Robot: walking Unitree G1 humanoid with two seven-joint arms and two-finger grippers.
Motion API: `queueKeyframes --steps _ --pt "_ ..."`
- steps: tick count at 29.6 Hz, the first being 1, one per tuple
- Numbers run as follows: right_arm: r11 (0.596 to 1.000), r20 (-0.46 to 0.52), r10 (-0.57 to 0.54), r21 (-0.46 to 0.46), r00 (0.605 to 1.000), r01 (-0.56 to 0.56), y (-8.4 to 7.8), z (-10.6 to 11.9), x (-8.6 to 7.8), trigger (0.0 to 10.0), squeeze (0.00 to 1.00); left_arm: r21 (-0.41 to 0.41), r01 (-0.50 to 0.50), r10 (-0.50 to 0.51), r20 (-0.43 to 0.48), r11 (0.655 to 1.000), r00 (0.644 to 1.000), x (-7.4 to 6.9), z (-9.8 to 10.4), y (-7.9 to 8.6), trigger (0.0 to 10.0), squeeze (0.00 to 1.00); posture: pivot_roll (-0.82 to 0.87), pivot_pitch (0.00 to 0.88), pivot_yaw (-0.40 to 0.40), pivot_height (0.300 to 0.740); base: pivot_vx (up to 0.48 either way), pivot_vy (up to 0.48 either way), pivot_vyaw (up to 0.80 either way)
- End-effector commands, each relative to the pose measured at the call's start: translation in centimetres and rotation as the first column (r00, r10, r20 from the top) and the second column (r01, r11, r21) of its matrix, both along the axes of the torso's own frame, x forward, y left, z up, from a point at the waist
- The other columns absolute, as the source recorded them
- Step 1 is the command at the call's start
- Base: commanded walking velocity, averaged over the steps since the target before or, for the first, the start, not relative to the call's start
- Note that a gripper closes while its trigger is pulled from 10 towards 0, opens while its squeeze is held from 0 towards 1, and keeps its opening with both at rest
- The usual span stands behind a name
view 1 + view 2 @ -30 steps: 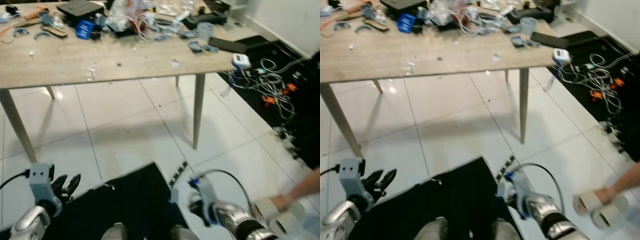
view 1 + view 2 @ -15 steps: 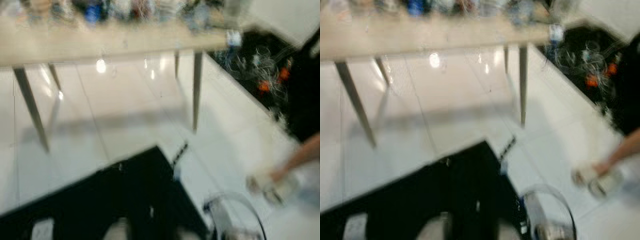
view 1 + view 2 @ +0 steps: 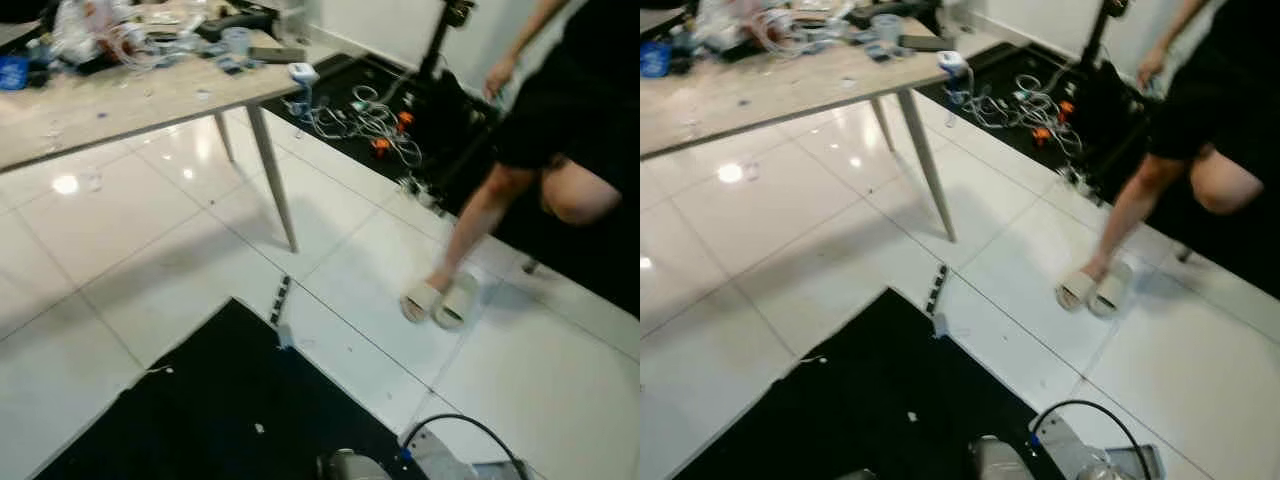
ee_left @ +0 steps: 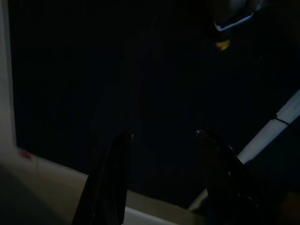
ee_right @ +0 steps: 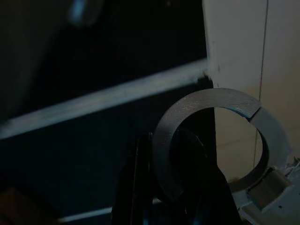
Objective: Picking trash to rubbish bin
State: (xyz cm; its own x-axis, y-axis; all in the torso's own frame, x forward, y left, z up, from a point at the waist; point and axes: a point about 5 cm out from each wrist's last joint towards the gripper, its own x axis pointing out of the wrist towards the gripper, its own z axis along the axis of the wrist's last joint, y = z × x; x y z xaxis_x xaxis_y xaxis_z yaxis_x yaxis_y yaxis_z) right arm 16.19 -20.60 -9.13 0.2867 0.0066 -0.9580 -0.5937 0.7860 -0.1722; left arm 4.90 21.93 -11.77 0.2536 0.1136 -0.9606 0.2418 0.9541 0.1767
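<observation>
No rubbish bin is to be made out from here. A small white scrap (image 3: 259, 428) lies on the black mat (image 3: 200, 420) in front of me. Clutter and wrappers cover the wooden table (image 3: 120, 100) at the upper left. In the dark left wrist view my left gripper (image 4: 163, 136) is open with nothing between its fingers. My right gripper (image 5: 164, 140) hangs low over the mat's edge, and the band of a grey textured ring (image 5: 211, 101) sits between its close-set fingers. The right arm's silver elbow (image 3: 1070, 460) and its cable show at the bottom.
A person (image 3: 560, 130) in dark shorts and pale slippers (image 3: 440, 300) is on the white tiles on the right. A tangle of cables (image 3: 360, 115) lies beyond the table leg (image 3: 272, 180). Open tile floor runs between the mat and the table.
The camera has swung right, so the table has slid to the upper left. The person's legs now show in full. The left gripper has dropped out of the eye views.
</observation>
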Motion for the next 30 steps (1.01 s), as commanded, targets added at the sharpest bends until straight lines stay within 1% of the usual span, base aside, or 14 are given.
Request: queueKeyframes --steps 1,3,4,7,10,11,12,15,16,18,20,22,25,30 --pt "0.999 -0.012 0.031 -0.011 0.999 -0.031 0.3 -0.1 -0.1 10.0 0.0 -0.018 0.041 -0.041 0.0 0.999 0.999 0.4 -0.2 -1.1 10.0 0.0 0.09 0.147 -0.056 0.74 0.0 0.0 -0.8" --pt "0.999 -0.011 0.034 -0.013 0.999 -0.034 0.3 -0.1 -0.1 10.0 0.0 -0.019 0.049 -0.049 0.002 0.999 0.999 0.7 -0.2 -1.2 10.0 0.0 0.09 0.147 -0.056 0.74 0.0 0.0 -0.8" --pt "0.999 -0.009 0.034 -0.013 0.999 -0.034 0.4 -0.1 0.0 10.0 0.0 -0.035 0.058 -0.058 0.004 0.998 0.998 1.1 -0.2 -1.7 10.0 0.0 0.09 0.147 -0.054 0.74 0.0 0.0 -0.8" --pt "0.999 -0.008 0.035 -0.013 0.999 -0.035 0.4 -0.1 0.0 10.0 0.0 -0.045 0.064 -0.064 0.003 0.997 0.998 1.3 -0.2 -1.9 10.0 0.0 0.08 0.147 -0.052 0.74 0.0 0.0 -0.8" --pt "0.999 -0.014 0.042 -0.019 0.999 -0.042 0.4 -0.2 -0.3 10.0 0.0 -0.052 0.204 -0.206 -0.022 0.978 0.978 2.1 -0.3 -3.2 10.0 0.0 0.07 0.146 -0.051 0.74 0.0 0.0 -0.8" --pt "0.999 -0.018 0.043 -0.02 0.999 -0.044 0.4 -0.3 -0.5 10.0 0.0 -0.054 0.225 -0.226 -0.018 0.973 0.974 2.6 -0.2 -3.6 10.0 0.0 0.07 0.146 -0.051 0.74 0.0 0.0 -0.8" --pt "0.999 -0.018 0.043 -0.02 0.999 -0.044 0.4 -0.3 -0.5 10.0 0.0 -0.054 0.225 -0.226 -0.018 0.973 0.974 2.6 -0.2 -3.6 10.0 0.0 0.07 0.146 -0.051 0.74 0.0 0.0 -0.8" --pt "0.998 -0.033 0.055 -0.022 0.998 -0.056 0.4 -0.5 -1.1 10.0 0.0 -0.075 0.272 -0.27 0.037 0.959 0.962 4.8 0.1 -5.3 10.0 0.0 0.07 0.146 -0.051 0.74 0.0 0.0 -0.8" --pt "0.998 -0.033 0.055 -0.022 0.998 -0.056 0.4 -0.5 -1.1 10.0 0.0 -0.075 0.272 -0.27 0.037 0.959 0.962 4.8 0.1 -5.3 10.0 0.0 0.07 0.146 -0.051 0.74 0.0 0.0 -0.8" --pt "0.997 -0.044 0.078 -0.025 0.996 -0.08 0.5 -0.7 -1.5 10.0 0.0 -0.122 0.273 -0.266 0.071 0.954 0.961 5.6 0.3 -6.2 10.0 0.0 0.06 0.145 -0.051 0.74 0.0 0.0 -0.8" --pt "0.996 -0.047 0.087 -0.027 0.995 -0.089 0.5 -0.7 -1.5 10.0 0.0 -0.134 0.27 -0.262 0.075 0.954 0.962 5.7 0.3 -6.4 10.0 0.0 0.06 0.145 -0.051 0.74 0.0 0.0 -0.8" --pt "0.995 -0.046 0.097 -0.032 0.994 -0.098 0.5 -0.7 -1.5 10.0 0.0 -0.104 0.25 -0.247 0.041 0.963 0.968 5.2 0.1 -5.5 10.0 0.0 0.06 0.147 -0.053 0.74 0.0 0.0 -0.8" --pt "0.993 -0.041 0.109 -0.036 0.993 -0.111 0.6 -0.6 -1.3 10.0 0.0 -0.094 0.236 -0.235 0.03 0.967 0.972 4.9 0.1 -5.2 10.0 0.0 0.06 0.147 -0.053 0.74 0.0 0.0 -0.8" --pt "0.992 -0.037 0.121 -0.037 0.992 -0.122 0.8 -0.6 -1.1 10.0 0.0 -0.093 0.24 -0.238 0.036 0.966 0.971 5.4 0.2 -5.1 10.0 0.0 0.06 0.148 -0.055 0.74 0.0 0.0 -0.8"
